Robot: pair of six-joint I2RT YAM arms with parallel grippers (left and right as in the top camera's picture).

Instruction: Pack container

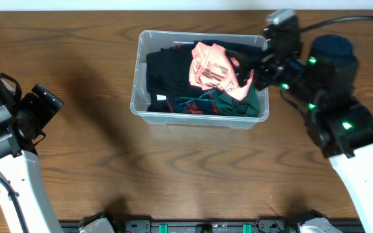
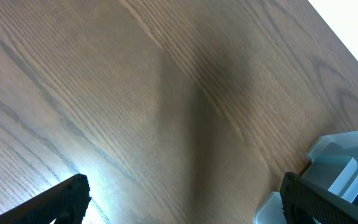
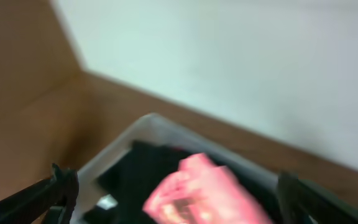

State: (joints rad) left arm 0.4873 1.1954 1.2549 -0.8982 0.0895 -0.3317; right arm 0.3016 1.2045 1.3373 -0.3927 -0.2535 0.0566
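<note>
Over on the left, the left gripper (image 2: 188, 200) hangs above bare desk (image 1: 76, 149), jaws spread wide and empty, well apart from the work and presumably parked clear of the bin. In the middle, towards the far edge, sits the container (image 1: 136, 98), holding a black garment (image 1: 167, 70), a green garment (image 1: 225, 103) and a crumpled pink garment (image 1: 212, 65) on top. The right gripper (image 3: 176, 190) hovers over the bin's right end, jaws open with nothing between them. I'd guess it is there to press the pink piece down.

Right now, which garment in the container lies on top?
The pink garment, crumpled over the black garment and green garment in the container.
</note>
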